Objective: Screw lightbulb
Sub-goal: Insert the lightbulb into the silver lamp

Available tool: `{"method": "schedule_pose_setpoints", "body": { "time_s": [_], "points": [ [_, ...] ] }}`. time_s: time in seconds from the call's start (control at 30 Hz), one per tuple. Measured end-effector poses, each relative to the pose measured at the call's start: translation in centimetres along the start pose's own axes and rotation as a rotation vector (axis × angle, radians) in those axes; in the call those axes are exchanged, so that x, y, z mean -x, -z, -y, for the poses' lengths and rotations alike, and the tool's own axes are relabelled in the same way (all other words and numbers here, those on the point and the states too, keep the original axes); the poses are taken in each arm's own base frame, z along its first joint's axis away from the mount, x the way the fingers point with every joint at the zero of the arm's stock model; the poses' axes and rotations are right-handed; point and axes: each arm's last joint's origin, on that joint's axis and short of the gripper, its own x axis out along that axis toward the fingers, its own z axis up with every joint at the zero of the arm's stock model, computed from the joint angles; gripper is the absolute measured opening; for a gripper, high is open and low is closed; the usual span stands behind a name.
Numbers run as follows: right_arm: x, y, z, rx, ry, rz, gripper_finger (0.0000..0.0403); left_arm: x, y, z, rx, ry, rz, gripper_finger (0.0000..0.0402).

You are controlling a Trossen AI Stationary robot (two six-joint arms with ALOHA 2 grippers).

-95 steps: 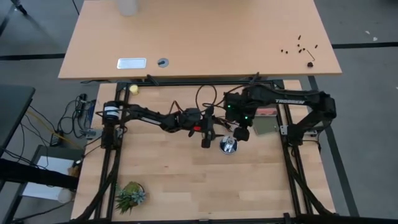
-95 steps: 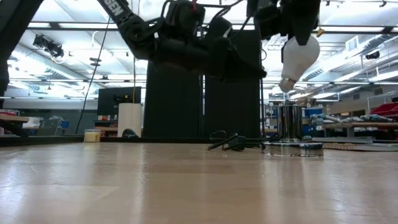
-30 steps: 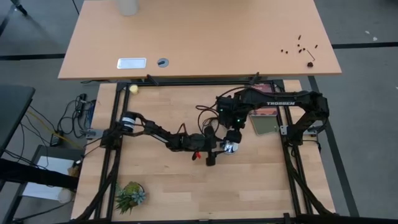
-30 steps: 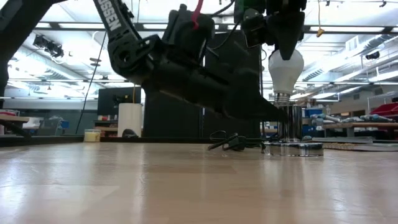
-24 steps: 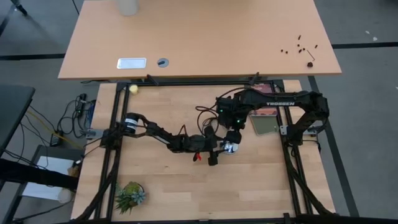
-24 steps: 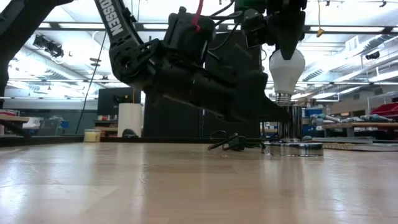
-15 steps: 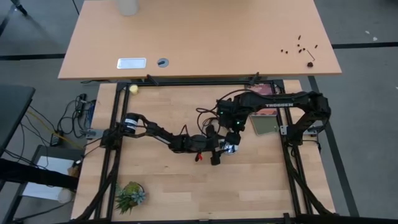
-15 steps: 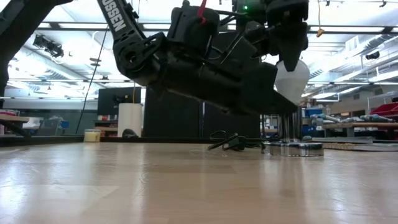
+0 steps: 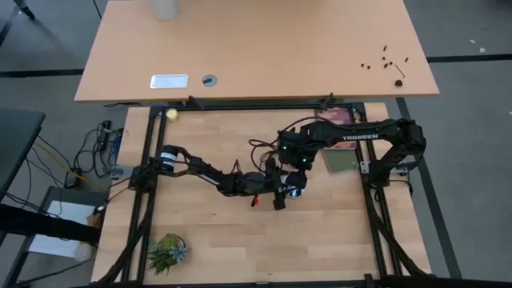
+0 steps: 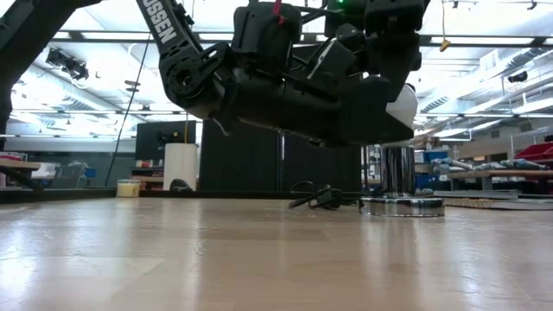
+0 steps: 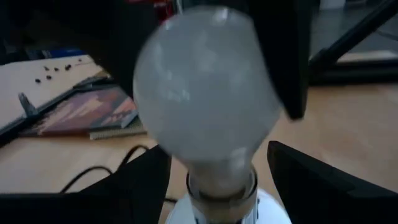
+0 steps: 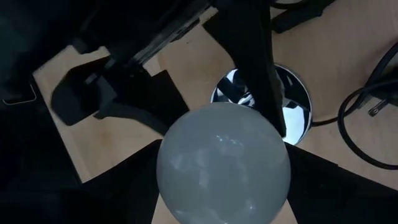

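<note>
High view: both arms meet at mid-table. The right gripper [image 9: 298, 181] grasps the bulb [image 9: 295, 190] from above, and the left gripper [image 9: 282, 197] reaches in just beside it at the socket [image 9: 299, 194], which is mostly hidden. With so much crowded over one spot, the two grippers could knock together on any turn.

Low view: the bulb's white top shows over the socket's silvery column, but the left gripper's dark body hides the screw base, so I cannot tell whether the threads have caught. If they have not, a twist could cross-thread them or simply spin the bulb on the rim.

Left wrist view: the left gripper's fingers stand released, apart on either side of the bulb's neck and the socket mouth, with table showing in the gaps. The socket looks unclamped, so I judge it could rotate or slide with the bulb and nothing would tighten. The globe also seems to lean a little off the neck's line, which would make a skewed start more likely.

Right wrist view: the right gripper's fingers press the round globe, with the socket directly beneath. Smooth glass may slip in that grip; a harder squeeze or downward push could crack it or tip the socket.
</note>
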Motion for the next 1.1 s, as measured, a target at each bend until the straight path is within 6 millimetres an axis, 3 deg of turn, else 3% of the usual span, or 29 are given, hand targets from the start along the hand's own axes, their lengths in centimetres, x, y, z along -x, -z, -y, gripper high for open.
{"method": "schedule_pose_setpoints", "body": {
  "time_s": [0.33,0.7,1.1],
  "points": [
    [-0.6,0.1,0.0,0.019,0.032,-0.012,0.0319,0.0,-0.1,0.0,-0.005,-0.001,0.010,0.0228],
    [-0.5,0.2,0.0,0.049,0.039,-0.021,0.0313,0.0,0.0,0.0,-0.005,0.007,0.003,0.0175],
    [-1.6,0.9,-2.7,0.454,0.306,0.024,0.0314,-0.2,0.1,-0.5,0.040,0.003,-0.017,0.0173]
  ]
}}
